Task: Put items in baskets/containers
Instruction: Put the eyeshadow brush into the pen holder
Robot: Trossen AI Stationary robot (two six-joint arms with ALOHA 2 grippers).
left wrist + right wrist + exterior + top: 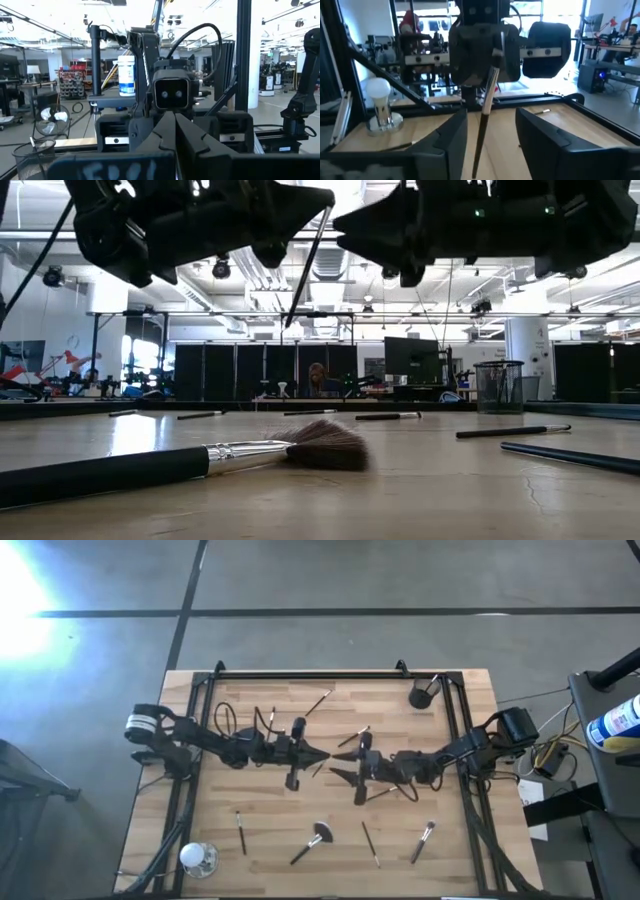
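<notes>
High view: wood table, both arms reaching in from 9 and 3 o'clock, meeting nose to nose at centre, off the surface.

Left gripper: pinched tight on a slim makeup brush near its upper end, brush hanging down at a slant, clear of the table.

Right gripper: partly open, one finger each side of the hanging handle, touching nothing yet. Looks like a mid-air handover.

Dark mesh cup at approx 1 o'clock, near the far rail, well apart from both grippers; something thin already sticking out of it.

Clear glass object at 7 o'clock corner, not part of the job.

Loose brushes along the 6 o'clock edge, incl. fan brush; a few more toward 12.

Handling, as a guess: very light, stiff thin handle, smooth and prob. slippery, apt to swivel in a pinch. Best taken mid-handle, below left's grip, never on the soft bristles. Cup mouth narrow, so needs near-upright entry, handle end first.
</notes>
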